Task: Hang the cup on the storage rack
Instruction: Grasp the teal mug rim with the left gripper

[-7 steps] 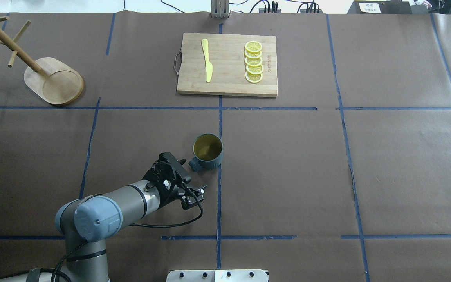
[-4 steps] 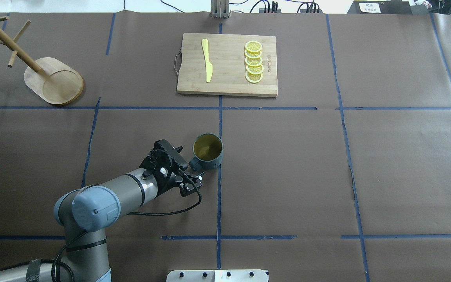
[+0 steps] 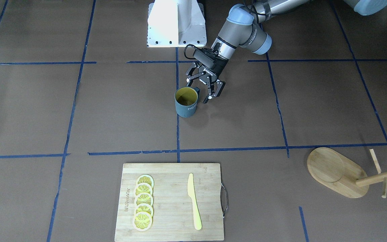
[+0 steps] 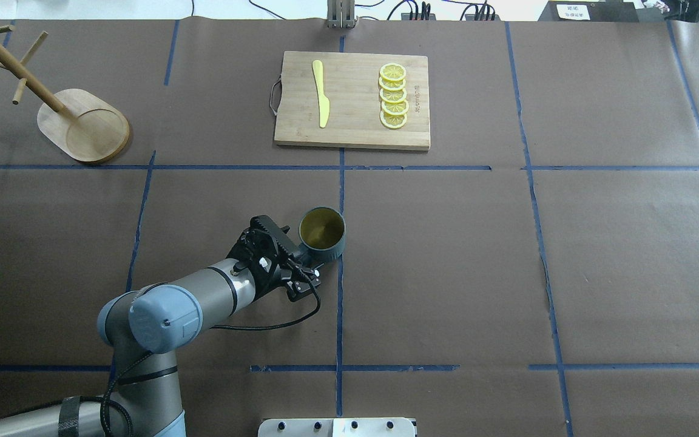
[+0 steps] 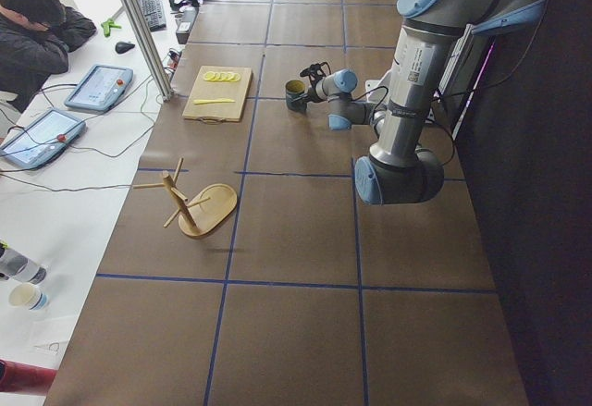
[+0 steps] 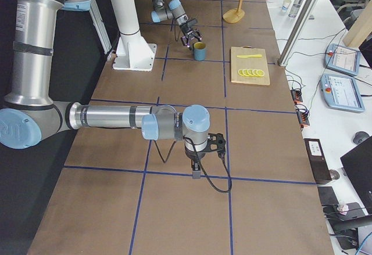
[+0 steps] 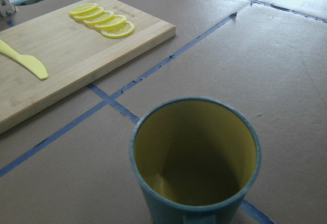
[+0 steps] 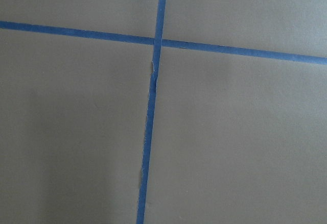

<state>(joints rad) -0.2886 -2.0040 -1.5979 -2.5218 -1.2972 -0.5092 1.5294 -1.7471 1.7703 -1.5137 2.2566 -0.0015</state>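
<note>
With fingers of the left gripper [image 3: 201, 90] apart at the handle [image 3: 197, 89] of the cup [image 3: 186, 107], mid-frame: could shove or tip it if closed off-centre.

- Even overhead light is flooding my table [image 4: 446, 273]; nothing is looking dim.
- The cup [image 3: 186, 102] is casting only a faint, soft shadow, falling rightward in the front-facing view.
- Glare is washing out my left wrist view's upper right corner.
- That camera is rendering the cup's rim sharp and the cutting board [image 7: 76, 45] slightly softer.
- My right wrist view is looking flat and hazy.
</note>
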